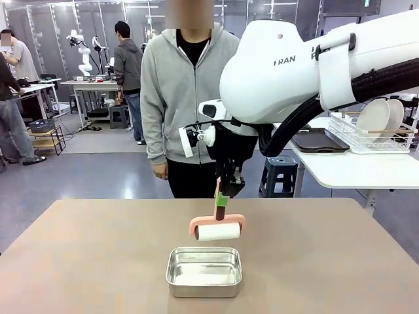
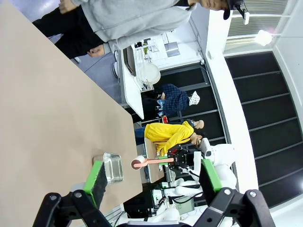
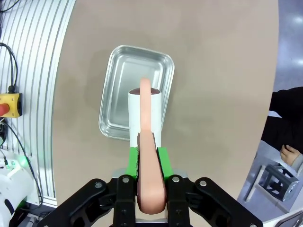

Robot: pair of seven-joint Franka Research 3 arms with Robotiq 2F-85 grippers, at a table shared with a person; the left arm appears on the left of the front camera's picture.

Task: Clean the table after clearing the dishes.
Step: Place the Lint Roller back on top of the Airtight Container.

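The left gripper [image 2: 150,182] hangs with its jaws spread wide and nothing between its green pads [image 2: 97,176], looking along the table [image 2: 52,123] from its near end. Across the far edge of the table stands a person [image 1: 190,85] in a grey hoodie, arms down. At the middle of the tan top sits a steel pan [image 1: 204,271], and just above it hangs a lint roller [image 1: 218,229], its white roll level and clear of the pan. The right gripper [image 1: 223,196] is clamped on the roller's pink handle, pointing down; the wrist view shows the handle squeezed between both pads [image 3: 162,161], the roll over the pan's right side. Farther right, on a white side table [image 1: 353,167], plates [image 1: 378,118] stand in a wire rack [image 1: 370,139] beside dark trays [image 1: 319,140].
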